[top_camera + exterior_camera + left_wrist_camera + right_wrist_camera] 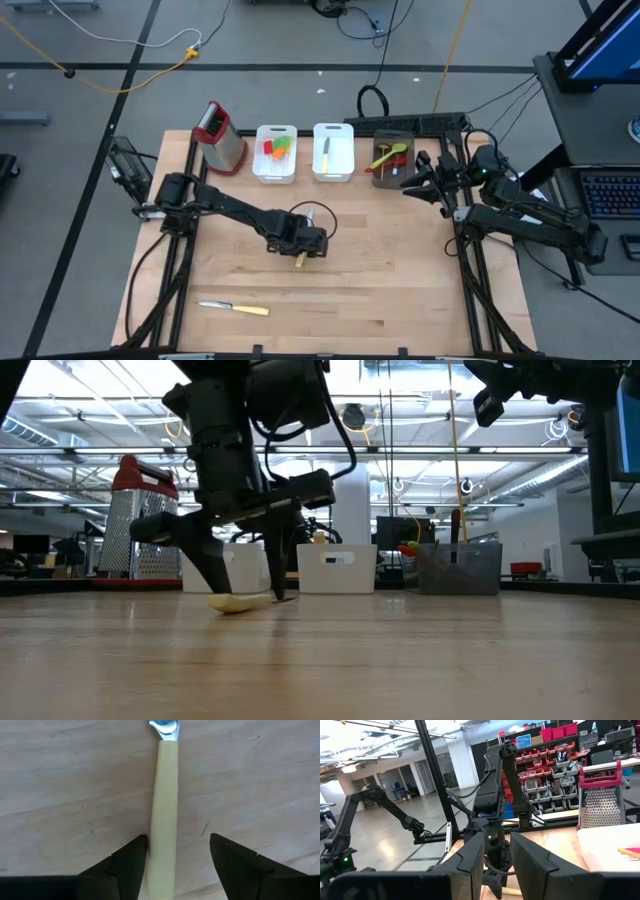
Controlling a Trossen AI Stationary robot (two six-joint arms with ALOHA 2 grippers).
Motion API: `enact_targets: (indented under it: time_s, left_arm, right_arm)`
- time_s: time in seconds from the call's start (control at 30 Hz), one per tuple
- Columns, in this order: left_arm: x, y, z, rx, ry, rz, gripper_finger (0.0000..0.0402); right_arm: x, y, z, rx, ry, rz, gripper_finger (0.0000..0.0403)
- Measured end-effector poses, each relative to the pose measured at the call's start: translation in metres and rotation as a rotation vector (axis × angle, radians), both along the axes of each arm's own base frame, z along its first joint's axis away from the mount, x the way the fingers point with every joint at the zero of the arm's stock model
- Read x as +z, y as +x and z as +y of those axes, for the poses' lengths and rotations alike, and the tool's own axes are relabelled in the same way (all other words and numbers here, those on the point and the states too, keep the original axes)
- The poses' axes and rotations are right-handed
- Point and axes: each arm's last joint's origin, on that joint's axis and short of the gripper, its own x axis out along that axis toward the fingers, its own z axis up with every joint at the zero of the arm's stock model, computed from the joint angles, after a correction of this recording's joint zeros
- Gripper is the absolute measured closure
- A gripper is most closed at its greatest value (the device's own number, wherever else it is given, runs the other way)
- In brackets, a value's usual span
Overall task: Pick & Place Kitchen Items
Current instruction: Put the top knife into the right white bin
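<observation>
At the desk's (400,290) middle, the left tool (177,857) straddles a cream-handled knife (165,815) with fingers apart, ungripped. The right tool (496,865) hovers empty, fingers parted, near the right edge.

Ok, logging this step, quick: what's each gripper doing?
Left gripper: open, jaws astride the cream-handled knife lying on the table.
Right gripper: open, empty, raised.

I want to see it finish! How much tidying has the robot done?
Some utensils already sit in the white bins and the dark bin. The left gripper is down at the table with its fingers open around a cream-handled utensil lying flat. Another cream-handled knife waits near the front edge. The right gripper hovers by the dark bin.
</observation>
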Motion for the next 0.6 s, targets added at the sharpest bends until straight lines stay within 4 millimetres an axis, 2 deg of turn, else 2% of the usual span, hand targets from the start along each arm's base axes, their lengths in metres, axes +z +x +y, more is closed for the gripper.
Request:
enact_targets:
  time_s: [0.13,0.37,0.6]
  left_arm:
    - [-0.0041,-0.0008,-0.0013,-0.004,0.003,0.021,0.0205]
    - [-0.0052,-0.0040,-0.0005,-0.003,0.021,0.050,0.0355]
    - [-0.0034,-0.0039,0.0014,-0.001,0.043,0.037,0.0362]
  right_arm:
    - [0.0000,-0.0001,0.0000,-0.001,-0.003,-0.001,0.0312]
    - [0.0001,0.0000,0.0000,-0.001,-0.001,0.000,0.0312]
    - [0.0001,-0.0001,0.0001,0.002,0.012,0.003,0.0312]
